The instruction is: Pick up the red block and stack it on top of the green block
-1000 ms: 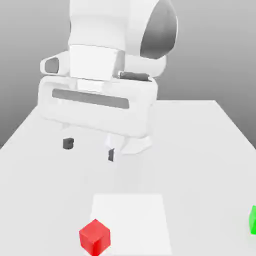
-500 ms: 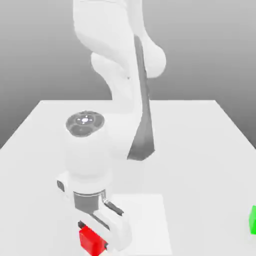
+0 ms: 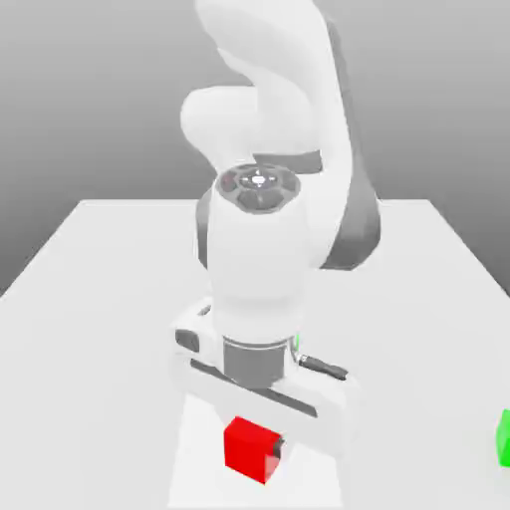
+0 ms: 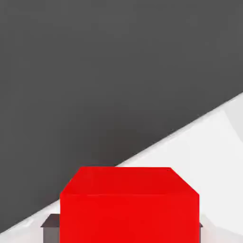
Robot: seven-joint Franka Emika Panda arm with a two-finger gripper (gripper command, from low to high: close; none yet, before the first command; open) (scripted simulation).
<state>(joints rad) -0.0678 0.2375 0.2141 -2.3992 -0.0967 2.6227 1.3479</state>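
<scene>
The red block (image 3: 248,449) sits between the dark fingers of my gripper (image 3: 253,454), which is shut on it, low over the white table (image 3: 90,299) near its front edge. One dark fingertip (image 3: 279,453) shows at the block's side toward the exterior view's right. In the hand view the red block (image 4: 129,204) is close up, with a dark finger (image 4: 49,228) at its edge. The green block (image 3: 504,438) stands on the table at the exterior view's far right, cut by the frame, well apart from the gripper.
My white arm (image 3: 267,239) rises over the middle of the table and hides its far part. A brighter square patch (image 3: 194,448) lies on the table under the gripper. Bare table surface lies between the gripper and the green block.
The gripper came down from high over the table and closed on the red block. It has since carried the block toward the exterior view's right and slightly up.
</scene>
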